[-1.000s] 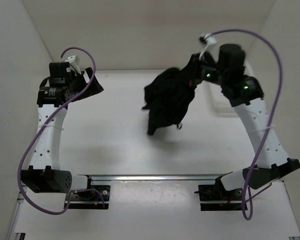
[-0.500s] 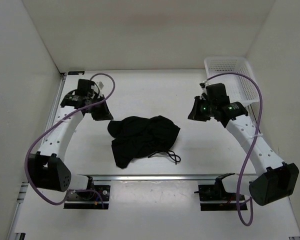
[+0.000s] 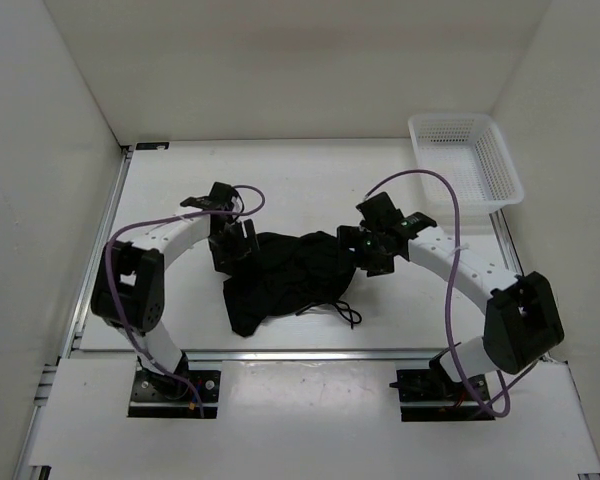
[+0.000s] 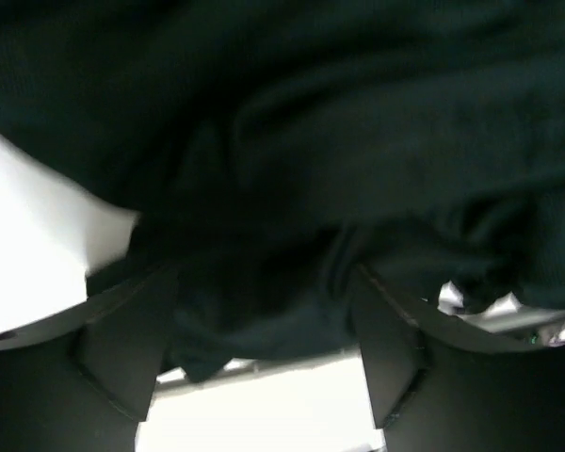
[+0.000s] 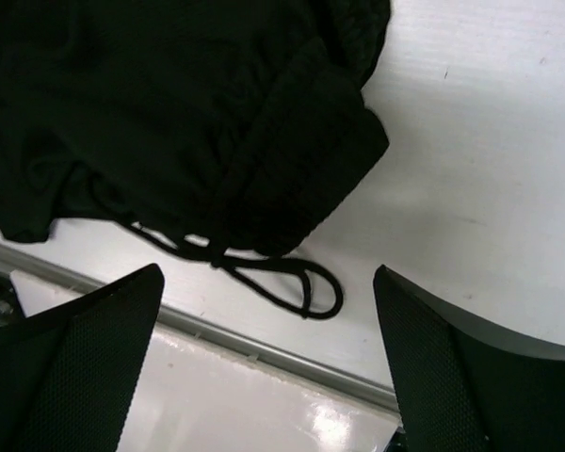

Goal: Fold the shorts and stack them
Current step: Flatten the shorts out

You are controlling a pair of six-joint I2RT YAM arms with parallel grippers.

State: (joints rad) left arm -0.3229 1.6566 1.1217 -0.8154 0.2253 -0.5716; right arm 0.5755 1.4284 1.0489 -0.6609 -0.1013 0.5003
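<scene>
Shorts: the black shorts (image 3: 290,275) lie in a crumpled heap, not folded, on the white table (image 3: 310,180), about midway between its left and right sides and closer to its near edge than to the back.
Drawstring: a thin black drawstring (image 3: 345,315) loops out of the heap onto the table at the near right side.
Left end effector: the left end effector (image 3: 232,245) is low at the heap's far left corner, on the cloth.
Left end effector, state: released. In the left wrist view both fingers (image 4: 122,358) stand wide apart. Dark cloth fills the space ahead and sags into the gap between them, but nothing is pinched.
Right end effector: the right end effector (image 3: 365,252) is at the heap's right edge, facing the left one across the shorts.
Right end effector, state: released. In the right wrist view the fingers (image 5: 85,367) are spread wide with only bare table and the drawstring loop in the gap. The gathered edge of the shorts lies just beyond the fingertips, apart from them.
Shorts relative to both: the heap lies between the two end effectors, the left one on it and the right one beside it.
Basket: a white mesh basket (image 3: 465,160) stands in the far right corner of the table, well apart from the shorts.
</scene>
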